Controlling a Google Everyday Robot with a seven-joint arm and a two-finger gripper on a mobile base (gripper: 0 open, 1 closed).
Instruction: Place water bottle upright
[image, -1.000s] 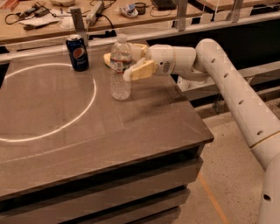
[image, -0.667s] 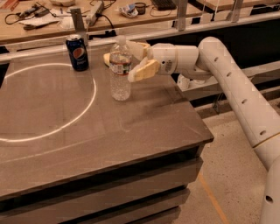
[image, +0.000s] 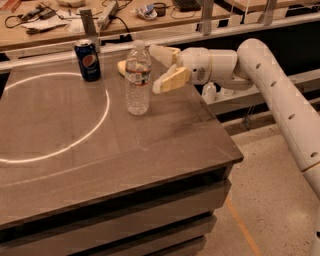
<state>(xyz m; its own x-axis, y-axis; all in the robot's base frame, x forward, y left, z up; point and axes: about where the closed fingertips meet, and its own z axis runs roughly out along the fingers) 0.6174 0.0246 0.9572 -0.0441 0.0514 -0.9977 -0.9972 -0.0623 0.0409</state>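
Eased slightly rightward since a moment ago, the gripper (image: 155, 69) hangs over a tabletop (image: 75, 160) bearing a blue Pepsi can (image: 87, 60) at the rear, then the clear, ribbed, white-capped water bottle (image: 138, 82) standing upright with a yellowish object (image: 121, 67) half hidden behind, then the jaws spread wide, empty, just right of it.

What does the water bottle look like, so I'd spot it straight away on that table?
Start at the dark table marked with a white circle. Toward its far side, just left of the robot's open gripper, the water bottle stands upright. It is clear, ribbed, white-capped and taller than the blue Pepsi can further left.
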